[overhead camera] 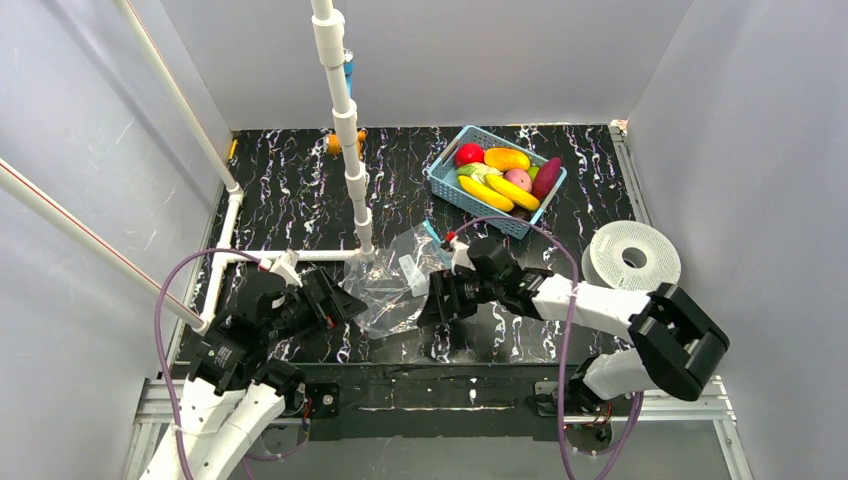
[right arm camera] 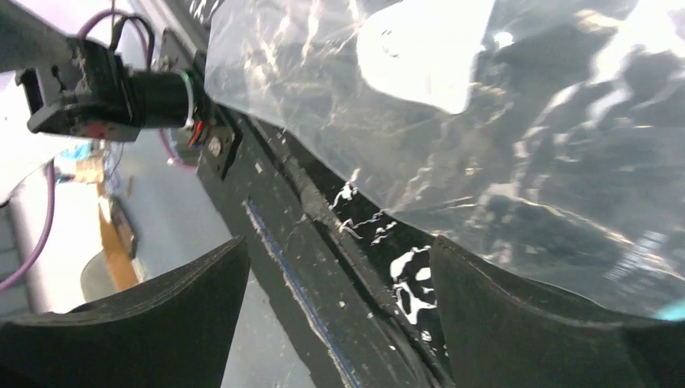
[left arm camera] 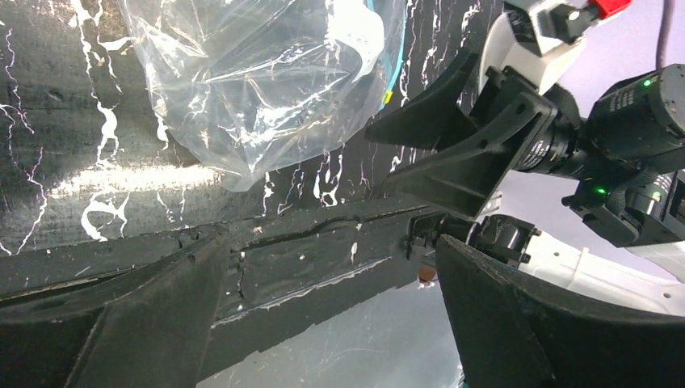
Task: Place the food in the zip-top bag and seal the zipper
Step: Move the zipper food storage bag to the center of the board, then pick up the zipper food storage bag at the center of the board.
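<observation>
The food (overhead camera: 500, 175) is all sitting in a light-blue lattice basket (overhead camera: 480, 208) at the far right of the black marbled table (overhead camera: 290, 190). Inside it are two yellow bananas (overhead camera: 498, 191), an orange mango (overhead camera: 506, 158), a red piece (overhead camera: 468, 154), a pink piece (overhead camera: 517, 178), a purple piece (overhead camera: 546, 177) and a bit of green (overhead camera: 468, 170).

The zip-top bag (overhead camera: 395, 280) is lying flat and crinkled near the table's front edge, well apart from the basket and between the two grippers. Its teal zipper (overhead camera: 432, 232) is pointing toward the basket. Through the clear plastic only the table's marbling and the bag's white label (overhead camera: 410, 270) are showing.

The left gripper (overhead camera: 340, 300) is hovering just beside the bag's left edge with its jaws standing wide apart and gripping nothing. The right gripper (overhead camera: 440, 305) is hanging at the bag's right edge, its jaws also apart and nothing between them.

The overhead view alone is showing the basket, a white pipe frame (overhead camera: 345, 120) and a white spool (overhead camera: 632, 258) off to the right. The left wrist view is showing the right gripper's black fingers beside the bag's near corner. The right wrist view is looking up close at the plastic, which may be brushing its right-hand finger; glare is making that hard to tell.
</observation>
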### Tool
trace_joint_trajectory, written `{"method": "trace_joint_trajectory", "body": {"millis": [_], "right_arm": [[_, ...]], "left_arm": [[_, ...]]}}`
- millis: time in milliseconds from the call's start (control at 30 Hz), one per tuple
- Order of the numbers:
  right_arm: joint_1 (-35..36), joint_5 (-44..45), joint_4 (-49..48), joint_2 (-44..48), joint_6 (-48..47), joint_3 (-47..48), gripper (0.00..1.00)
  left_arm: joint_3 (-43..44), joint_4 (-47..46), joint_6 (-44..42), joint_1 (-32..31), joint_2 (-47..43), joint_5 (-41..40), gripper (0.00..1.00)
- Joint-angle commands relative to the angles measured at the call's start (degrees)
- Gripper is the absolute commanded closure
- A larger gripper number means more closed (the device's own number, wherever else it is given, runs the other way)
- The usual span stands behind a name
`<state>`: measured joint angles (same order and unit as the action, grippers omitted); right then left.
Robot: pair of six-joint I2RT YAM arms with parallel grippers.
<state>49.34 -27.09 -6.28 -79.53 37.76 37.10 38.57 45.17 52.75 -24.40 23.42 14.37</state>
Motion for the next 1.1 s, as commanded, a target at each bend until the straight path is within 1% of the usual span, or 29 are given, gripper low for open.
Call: {"method": "trace_joint_trajectory", "body": {"millis": [0,100,200,333,533,600,633,733,800,867,967,1033,1067], "right_arm": [[-3.4,8.2,5.3,6.0,-4.3,3.0,0.10],[-10.4,7.3,7.0,7.8,-4.3,2.6,0.09],[-17.5,4.4,8.2,7.3,-3.9,2.3,0.09],[-22.1,1.3,6.9,3.3,-3.8,2.6,0.09],[-25.5,-5.5,-4.7,-5.4,0.0,1.6,0.12],[-25.6,-9.7,-9.5,-7.9,0.9,1.4,0.18],[-25.6,-11.7,-11.9,-8.9,1.7,1.2,0.23],[-25.6,-15.2,-18.4,-10.6,4.4,-0.2,0.33],[-25.5,-16.0,-20.3,-11.2,4.7,-0.6,0.36],[-25.4,-16.5,-21.0,-12.0,4.7,-0.4,0.37],[-25.3,-17.4,-22.8,-13.5,5.6,-0.5,0.38],[-25.2,-18.0,-25.3,-14.5,6.6,-0.7,0.37],[-25.2,-18.3,-26.3,-15.2,7.1,-0.7,0.37]], "left_arm": [[3.7,3.5,0.0,-0.1,-0.7,0.1,0.02],[4.2,3.8,1.3,-0.1,-1.4,0.7,0.02],[5.0,3.6,2.6,-0.1,-1.8,1.6,0.02],[5.9,3.5,3.6,-0.1,-1.3,2.3,0.02],[4.9,-2.2,4.9,-0.2,4.6,6.9,0.02],[4.3,-4.1,5.8,-0.4,6.4,8.2,0.02],[4.2,-4.9,6.2,-0.6,6.8,8.2,0.02],[3.6,-6.6,7.5,-1.2,6.2,6.1,0.02],[3.1,-7.5,8.3,-1.5,6.2,4.9,0.03],[2.8,-8.3,8.9,-2.3,8.2,5.2,0.05],[3.3,-9.4,9.6,-5.8,11.9,3.7,0.06],[4.6,-9.7,10.2,-9.7,14.2,0.6,0.06],[5.5,-9.9,10.4,-12.6,15.4,-1.3,0.06]]}}
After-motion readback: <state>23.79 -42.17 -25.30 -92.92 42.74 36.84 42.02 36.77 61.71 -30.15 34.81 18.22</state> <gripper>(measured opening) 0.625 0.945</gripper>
